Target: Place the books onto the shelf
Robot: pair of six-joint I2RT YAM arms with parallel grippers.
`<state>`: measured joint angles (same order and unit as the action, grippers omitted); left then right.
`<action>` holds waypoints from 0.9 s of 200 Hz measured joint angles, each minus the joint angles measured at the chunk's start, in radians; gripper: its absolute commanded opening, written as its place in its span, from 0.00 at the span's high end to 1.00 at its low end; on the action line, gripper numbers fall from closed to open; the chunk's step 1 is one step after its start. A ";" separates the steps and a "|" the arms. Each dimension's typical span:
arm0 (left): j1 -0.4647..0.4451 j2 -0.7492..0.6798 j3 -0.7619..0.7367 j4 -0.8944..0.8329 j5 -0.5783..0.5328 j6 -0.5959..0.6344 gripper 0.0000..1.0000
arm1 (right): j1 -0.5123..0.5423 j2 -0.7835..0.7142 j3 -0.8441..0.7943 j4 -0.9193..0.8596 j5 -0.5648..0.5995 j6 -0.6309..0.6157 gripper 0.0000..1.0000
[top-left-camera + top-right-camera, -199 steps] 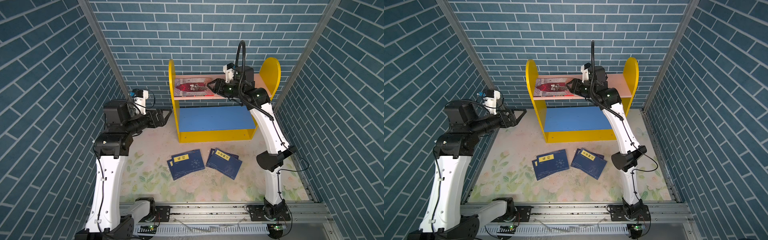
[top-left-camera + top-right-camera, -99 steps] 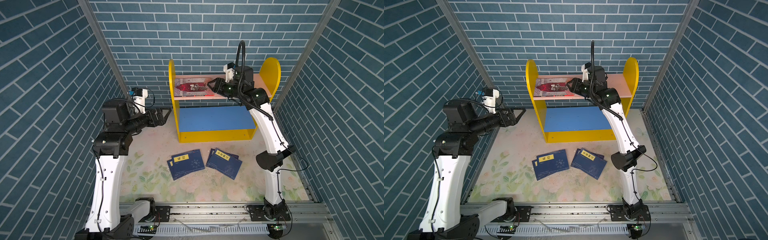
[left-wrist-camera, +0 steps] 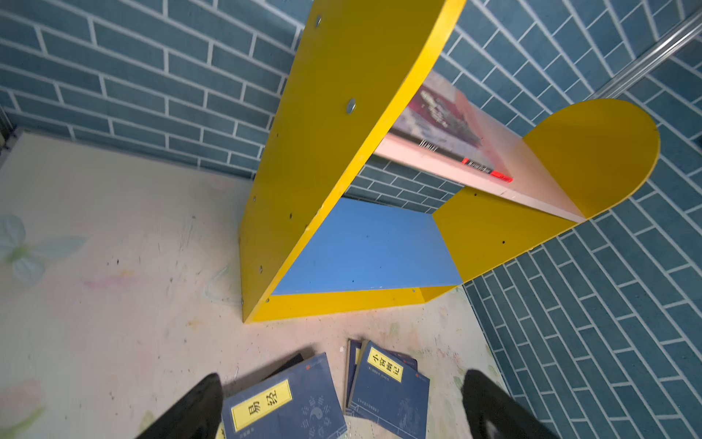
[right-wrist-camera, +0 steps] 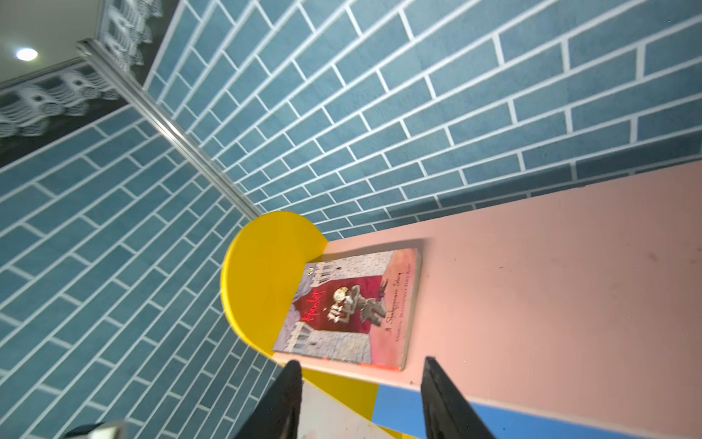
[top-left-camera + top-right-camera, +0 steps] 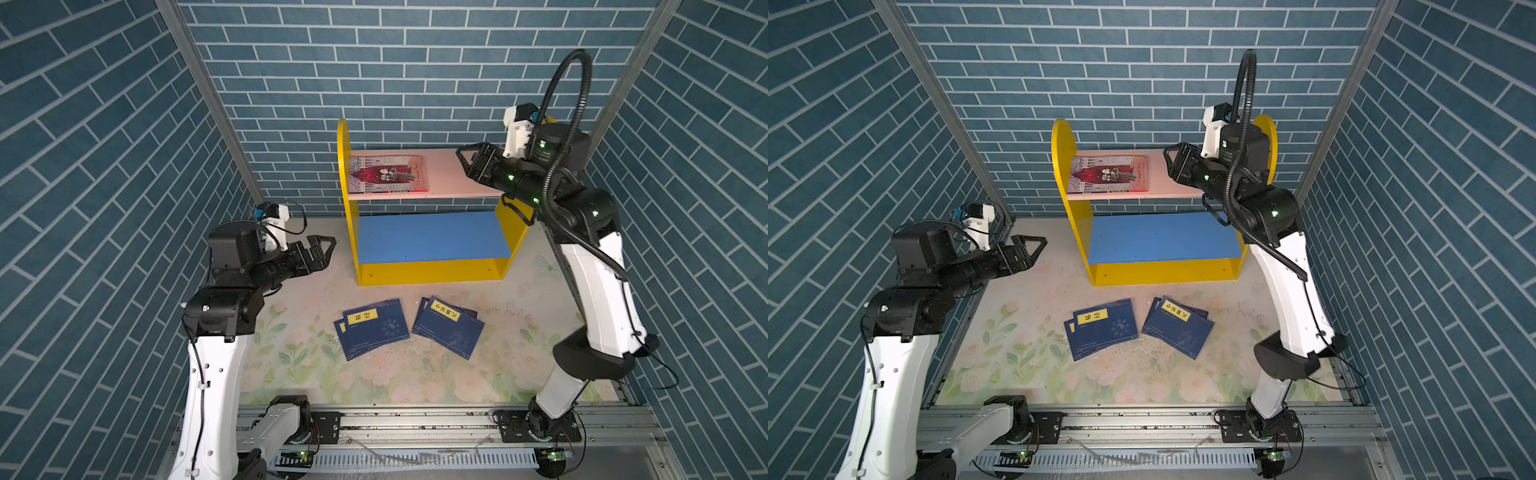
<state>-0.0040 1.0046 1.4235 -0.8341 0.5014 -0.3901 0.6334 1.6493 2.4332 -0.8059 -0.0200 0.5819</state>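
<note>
Illustrated book [image 5: 388, 174] flat on the shelf [image 5: 432, 243] — right gripper [image 5: 461, 160] gaping nearby.

blue brick-pattern walls [image 5: 374, 62] close in three sides, with metal posts [image 5: 209, 99] at the back corners. the pale flowered tabletop [image 5: 291, 374] is scuffed. a metal rail [image 5: 415, 422] and white slotted duct [image 5: 415, 459] run along the front.

- A robotics lab test cell, dressed up as a corner of a room.
- Wall panels printed with a teal-blue brick pattern [image 5: 395, 83] close it in on three sides, joined by bare aluminium corner posts [image 5: 208, 104].
- The floor is a pale flower-printed sheet [image 5: 291, 353], scuffed and speckled.
- Two white-and-black robot arms [image 5: 208, 374] are bolted to a slotted aluminium rail [image 5: 415, 419] along the front, with cables and lit circuit boards exposed.
- A small wooden bookshelf [image 5: 432, 274] in toy-bright yellow, pink and blue stands against the back wall.
</note>
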 measured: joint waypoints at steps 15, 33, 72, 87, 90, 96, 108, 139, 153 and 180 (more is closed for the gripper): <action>0.004 -0.004 -0.075 -0.019 0.000 -0.029 0.00 | 0.068 -0.172 -0.207 0.025 0.016 -0.005 0.49; 0.014 0.002 -0.186 -0.023 -0.002 -0.074 0.00 | 0.134 -0.347 -0.451 0.056 0.016 0.000 0.49; 0.021 -0.021 -0.436 0.025 -0.016 -0.159 0.00 | 0.223 -0.663 -1.055 0.100 -0.001 0.119 0.48; 0.021 -0.032 -0.493 0.057 -0.017 -0.175 0.00 | 0.260 -0.731 -1.256 0.117 -0.019 0.183 0.46; 0.021 -0.032 -0.504 0.067 -0.018 -0.179 0.00 | 0.267 -0.737 -1.292 0.119 -0.024 0.196 0.46; 0.021 -0.030 -0.520 0.080 -0.018 -0.182 0.00 | 0.281 -0.750 -1.366 0.134 -0.030 0.227 0.46; 0.022 -0.021 -0.554 0.111 -0.015 -0.189 0.00 | 0.303 -0.771 -1.497 0.183 -0.039 0.285 0.45; 0.021 0.026 -0.632 0.188 -0.008 -0.209 0.00 | 0.344 -0.785 -1.659 0.282 -0.047 0.401 0.44; 0.018 0.034 -0.651 0.208 -0.013 -0.202 0.00 | 0.356 -0.779 -1.690 0.357 -0.048 0.444 0.43; 0.006 0.033 -0.632 0.211 -0.041 -0.121 0.00 | 0.380 -0.723 -1.764 0.511 -0.050 0.522 0.42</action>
<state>0.0021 1.0378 0.7914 -0.6228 0.4603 -0.5106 1.0134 0.9268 0.6697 -0.2951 -0.0696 1.1042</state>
